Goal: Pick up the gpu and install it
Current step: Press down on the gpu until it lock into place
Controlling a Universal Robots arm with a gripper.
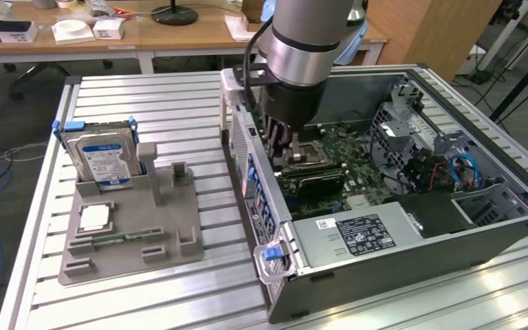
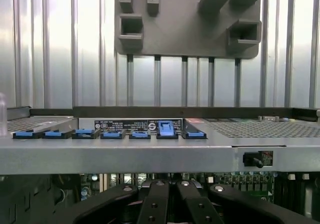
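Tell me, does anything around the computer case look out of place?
One blue clip in the row along the case edge stands raised while its neighbours lie flat. Nothing else looks spilled or damaged.

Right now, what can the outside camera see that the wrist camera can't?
Only the exterior view shows the hard drive standing in its holder and the blue cable. Only the wrist view shows the row of blue clips along the case's edge up close. Both show the gray tray, the slatted table and the open case.
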